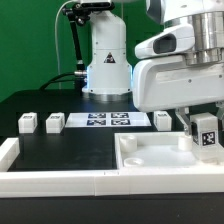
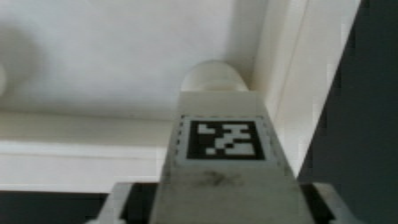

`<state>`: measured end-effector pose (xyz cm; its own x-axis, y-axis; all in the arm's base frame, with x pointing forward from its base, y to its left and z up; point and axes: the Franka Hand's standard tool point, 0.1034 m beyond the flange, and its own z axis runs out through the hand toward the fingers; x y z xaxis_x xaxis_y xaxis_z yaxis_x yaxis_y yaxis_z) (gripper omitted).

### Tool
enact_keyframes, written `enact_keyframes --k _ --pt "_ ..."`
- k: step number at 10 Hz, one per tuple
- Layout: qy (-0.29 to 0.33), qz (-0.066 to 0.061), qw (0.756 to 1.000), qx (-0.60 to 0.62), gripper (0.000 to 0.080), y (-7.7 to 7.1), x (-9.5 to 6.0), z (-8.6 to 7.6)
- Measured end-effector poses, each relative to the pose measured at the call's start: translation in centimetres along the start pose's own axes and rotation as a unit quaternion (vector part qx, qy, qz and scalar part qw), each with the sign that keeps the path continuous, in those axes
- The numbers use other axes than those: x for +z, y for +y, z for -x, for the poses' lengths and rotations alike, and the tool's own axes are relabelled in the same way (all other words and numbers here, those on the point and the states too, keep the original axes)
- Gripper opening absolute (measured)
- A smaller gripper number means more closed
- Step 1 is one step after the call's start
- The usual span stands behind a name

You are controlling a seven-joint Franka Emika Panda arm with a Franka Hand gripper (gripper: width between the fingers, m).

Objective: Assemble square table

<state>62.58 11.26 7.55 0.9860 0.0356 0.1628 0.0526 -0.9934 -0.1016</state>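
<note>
- gripper (image 1: 205,125) clamping one short white leg (image 1: 207,138), its black-and-white tag (image 2: 224,140) showing
- leg sitting over a corner of the white rimmed slab (image 1: 150,158), exterior view's right
- three loose legs (image 1: 53,124) lying on the black surface (image 1: 60,150)

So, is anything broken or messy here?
Nothing stands out. Three loose legs sit either side of the marker board, and the hand holds the fourth leg at the square slab's corner. No spills or damage.

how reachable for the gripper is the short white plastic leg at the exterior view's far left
Probably not: the gripper is shut on another tagged leg; nothing else blocks the far-left leg.
</note>
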Motion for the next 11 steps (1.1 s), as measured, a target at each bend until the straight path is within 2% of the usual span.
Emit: enact_keyframes --k 3,5,8,11 --pt "0.003 0.004 0.988 0.153 0.0290 -0.04 0.17 -0.05" --pt "0.004 0.007 0.964 0.266 0.0290 0.07 0.21 -0.02" --pt "0.007 0.016 0.914 0.406 0.0291 0.15 0.23 0.09" --pt "0.000 0.019 0.861 0.507 0.0291 0.11 0.23 0.30"
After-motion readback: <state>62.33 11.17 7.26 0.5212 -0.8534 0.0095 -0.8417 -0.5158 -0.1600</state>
